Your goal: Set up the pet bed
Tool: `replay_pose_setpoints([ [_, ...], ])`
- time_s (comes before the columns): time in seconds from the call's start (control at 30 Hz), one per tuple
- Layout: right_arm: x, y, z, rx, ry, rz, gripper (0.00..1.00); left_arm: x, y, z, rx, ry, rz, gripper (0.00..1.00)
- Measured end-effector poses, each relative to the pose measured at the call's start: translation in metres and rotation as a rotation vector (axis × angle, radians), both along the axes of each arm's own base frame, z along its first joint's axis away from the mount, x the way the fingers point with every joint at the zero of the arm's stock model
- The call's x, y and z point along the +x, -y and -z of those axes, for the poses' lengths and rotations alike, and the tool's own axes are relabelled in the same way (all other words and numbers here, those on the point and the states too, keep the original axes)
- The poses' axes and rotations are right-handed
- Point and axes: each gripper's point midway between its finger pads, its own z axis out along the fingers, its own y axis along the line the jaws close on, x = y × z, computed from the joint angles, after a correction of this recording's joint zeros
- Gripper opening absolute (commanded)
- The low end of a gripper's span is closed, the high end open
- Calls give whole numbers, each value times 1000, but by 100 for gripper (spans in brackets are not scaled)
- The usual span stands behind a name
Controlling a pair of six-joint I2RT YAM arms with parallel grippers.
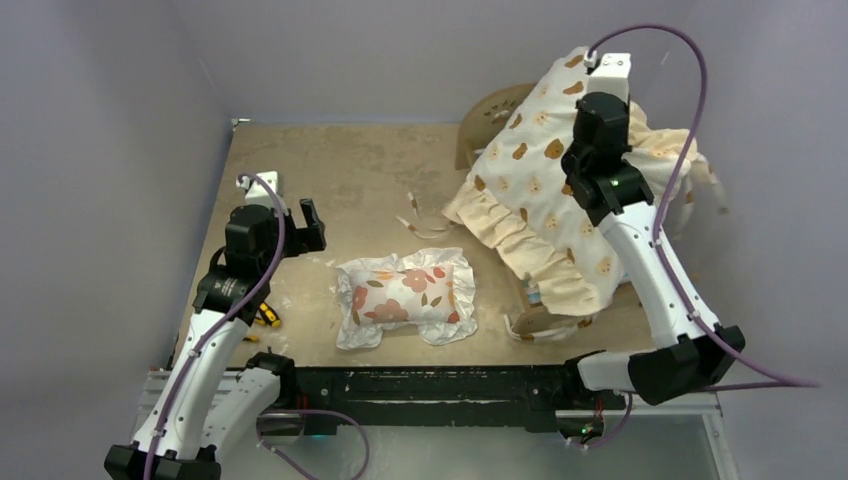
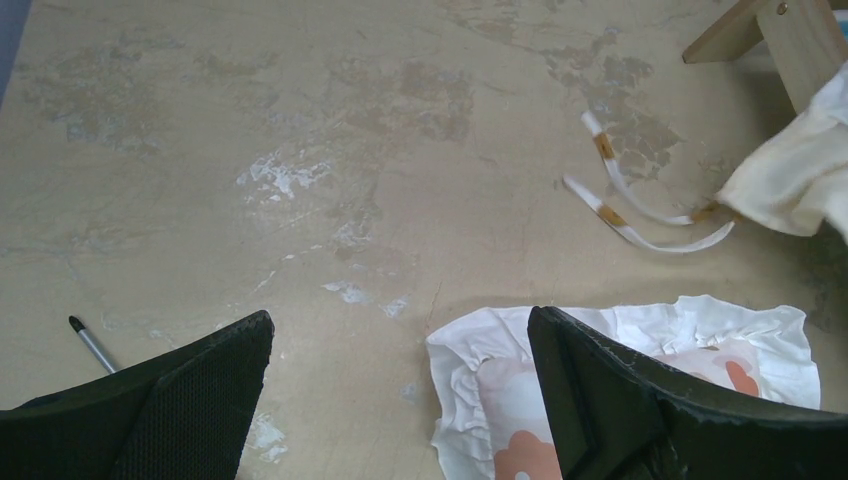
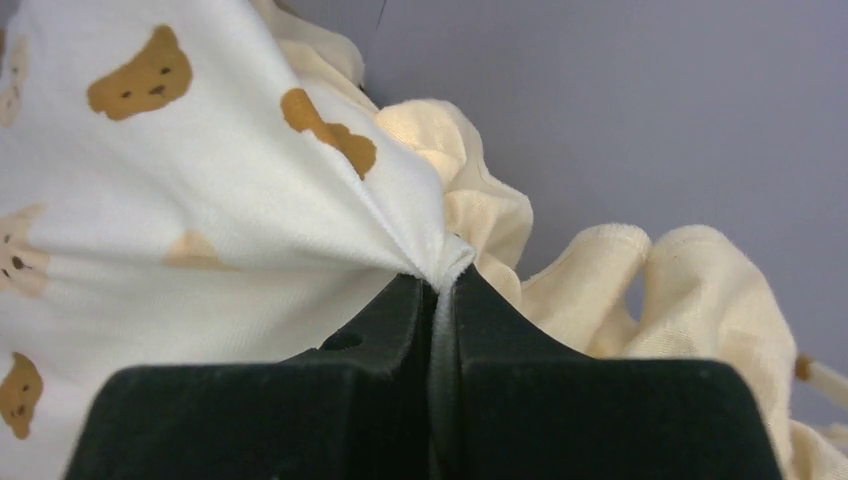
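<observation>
From above, the bear cushion (image 1: 530, 170) hangs up high from the right arm (image 1: 650, 260), far right. The bed (image 1: 497, 108) sits under it, mostly hidden. A flower pillow (image 1: 405, 297) lies in the middle of the surface (image 1: 340, 170).

Left wrist: the left hand (image 2: 400, 318) is wide open and holds nothing, above the pillow's corner. A bed leg shows top right.

Right wrist: the right hand (image 3: 440, 285) is squeezed tight on the cushion's cloth.
</observation>
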Motion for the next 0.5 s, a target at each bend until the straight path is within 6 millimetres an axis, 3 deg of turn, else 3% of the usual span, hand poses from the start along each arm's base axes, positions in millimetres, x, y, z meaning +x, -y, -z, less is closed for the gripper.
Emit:
replay_pose_setpoints([
  [0.17,-17,27,-20,2,71,81,0,-1,2,-3,-1,10,6,99],
  [0.27,-17,40,-8,5,69,125,0,-2,2,-4,0,16,7,99],
  [0.33,-14,49,15,10,32,156,18,-2,2,-4,0,17,7,99],
  [0.43,-5,61,51,30,-25,218,68,-2,2,-4,1,17,6,99],
  [0.5,1,68,77,49,-75,268,86,-3,2,-3,2,15,6,99],
])
